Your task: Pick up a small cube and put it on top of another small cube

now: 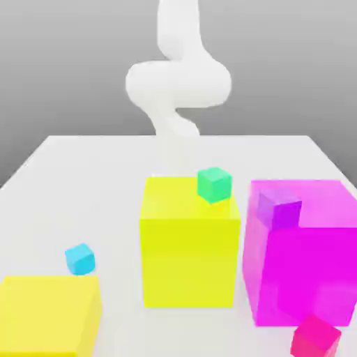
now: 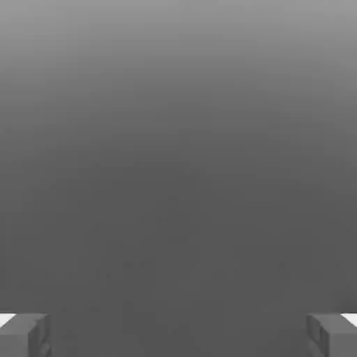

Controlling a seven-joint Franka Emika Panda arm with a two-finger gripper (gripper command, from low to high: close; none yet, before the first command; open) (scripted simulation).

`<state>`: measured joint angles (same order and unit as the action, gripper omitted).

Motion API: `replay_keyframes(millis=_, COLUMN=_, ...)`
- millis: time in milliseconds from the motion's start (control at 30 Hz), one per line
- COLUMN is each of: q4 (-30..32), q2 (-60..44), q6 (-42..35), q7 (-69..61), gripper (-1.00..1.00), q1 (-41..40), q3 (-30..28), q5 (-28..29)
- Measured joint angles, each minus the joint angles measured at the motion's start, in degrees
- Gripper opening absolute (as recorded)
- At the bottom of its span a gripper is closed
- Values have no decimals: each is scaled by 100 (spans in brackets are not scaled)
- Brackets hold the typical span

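nearest, at the exterior view's right edge, one small pink-red cube (image 1: 316, 336) sits on the table (image 1: 84, 174) just in front of the big magenta block (image 1: 307, 272). at the near left corner is one big yellow block (image 1: 49, 314), cut off by the frame. just behind it, near its far right corner, lies the small cyan cube (image 1: 80, 259), resting on the table, apart from the other small cubes and well left of the centre.

counting: two big yellow blocks, the second yellow block (image 1: 188, 251) standing in the middle; one big magenta block to its right, solid, close beside it with a narrow gap between. four small cubes in all: one cyan, one pink-red, one small green cube (image 1: 214, 184) at the far right part of the middle yellow block's top, and one small purple cube (image 1: 279, 208) seen at the magenta block's upper left.

farthest, beyond the blocks, the white arm (image 1: 178, 77) rises from the far side of the table, curling in a bend above the middle yellow block, well clear of every cube.

in the hand view the gripper (image 2: 178, 335) is spread wide and released, one grey fingertip (image 2: 24, 335) at each side with nothing between them, facing plain grey.
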<state>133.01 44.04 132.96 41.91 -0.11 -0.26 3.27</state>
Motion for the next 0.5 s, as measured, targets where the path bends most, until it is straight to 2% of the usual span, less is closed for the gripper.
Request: replay_keyframes(millis=500, q4=694, q2=-1155, q6=557, q7=-2623, gripper=0, q1=-112, q3=-558, q5=1642)
